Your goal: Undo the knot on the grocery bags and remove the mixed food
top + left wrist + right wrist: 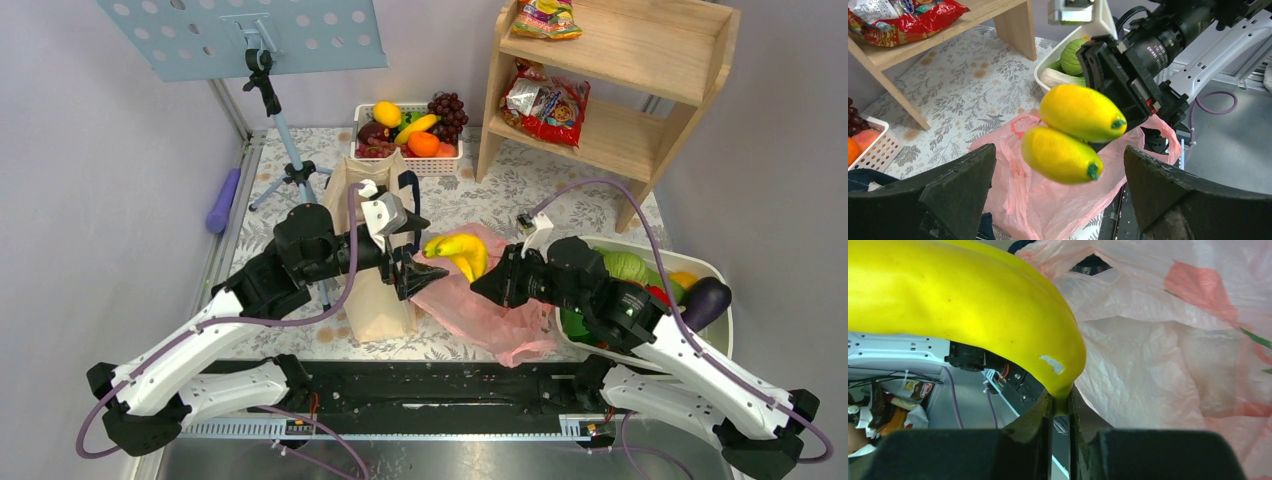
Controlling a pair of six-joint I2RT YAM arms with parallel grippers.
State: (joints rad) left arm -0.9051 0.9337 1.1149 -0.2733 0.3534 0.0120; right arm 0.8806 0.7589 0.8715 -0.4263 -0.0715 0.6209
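From above, your left gripper (421, 247) stands wide open at mid-table, holding nothing. The bananas (458, 251) hang just at its 3 o'clock. Your right gripper (480, 285) reaches them from their 4 o'clock and is pinched on their stem end. The pink bag (490, 315) lies crumpled on the table beneath, spreading toward 5 o'clock, with the canvas tote (375, 295) at its 9 o'clock and the white tub (715, 275) at its 3 o'clock.

In your left wrist view, the dark fingers (948, 192) sit at 7 and 5 o'clock, far apart. The two bananas float centre frame between them, touching neither, over the bag.

In your right wrist view, the fingers (1040, 440) at 6 o'clock stand narrow, clamped on the banana stem. The yellow fruit fills 10 to 12 o'clock and the bag fills 3 o'clock
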